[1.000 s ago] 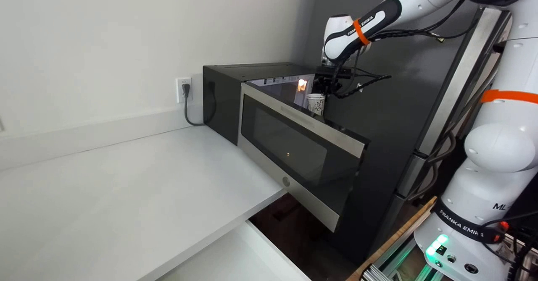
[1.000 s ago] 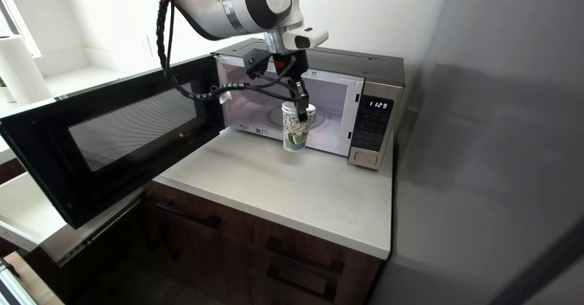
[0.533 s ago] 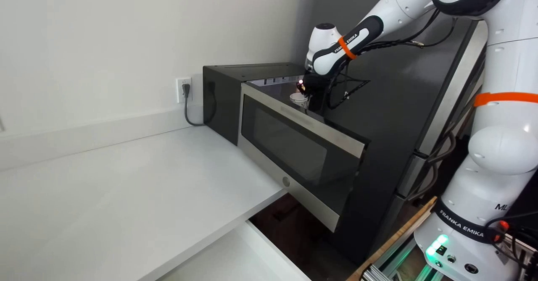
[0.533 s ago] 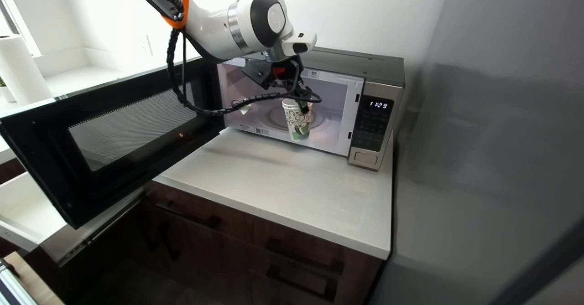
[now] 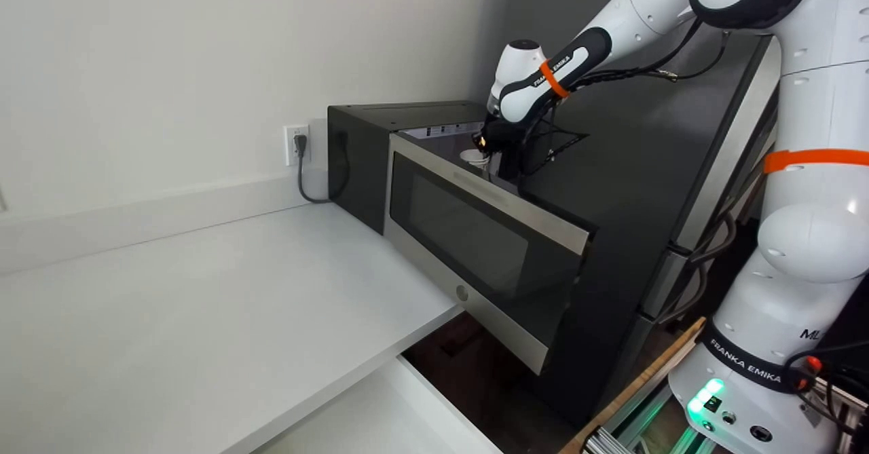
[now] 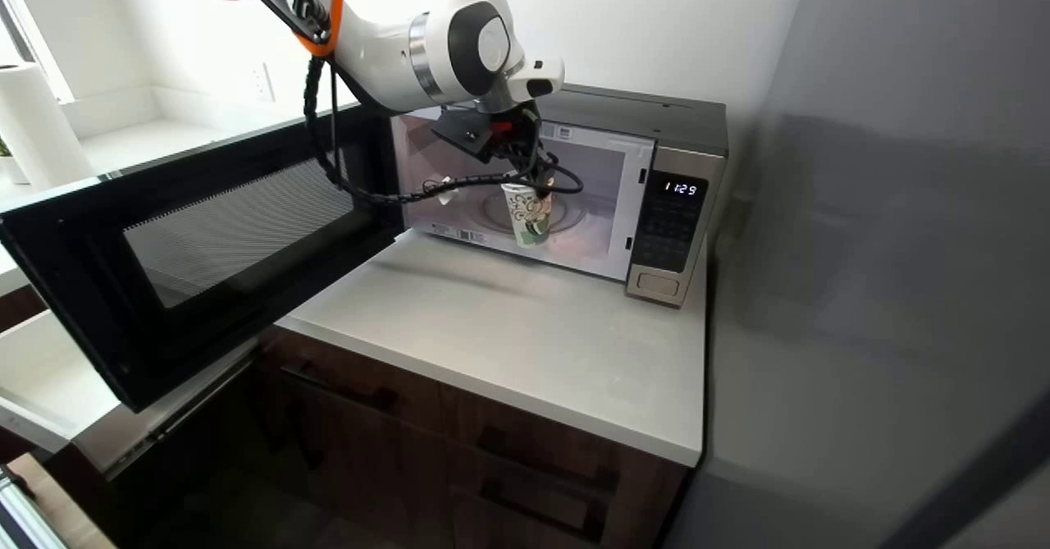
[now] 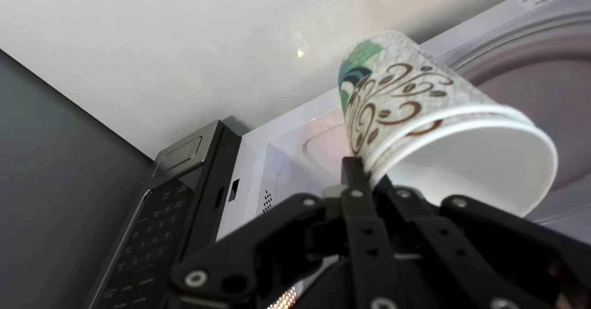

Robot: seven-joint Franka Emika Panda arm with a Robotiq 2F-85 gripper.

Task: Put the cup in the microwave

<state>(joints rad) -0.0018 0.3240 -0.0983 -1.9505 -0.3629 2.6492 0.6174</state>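
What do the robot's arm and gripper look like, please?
The arm is white and rounded, with black joint covers, two orange bands and a black base band lettered FRANKA EMIKA in white. Black cables run along it; green lights glow at its base. The gripper is black, with silvery screws.

11:29 on microwave (image 6: 599, 173), FRANKA EMIKA and ML on arm (image 5: 818, 118)

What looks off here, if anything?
Two things. In the wrist view the cup shows a double rim, as if two are nested, so the tool may be holding a pair. Also, a drawer stands pulled out below the counter, with no apparent part in this task. No spill visible.
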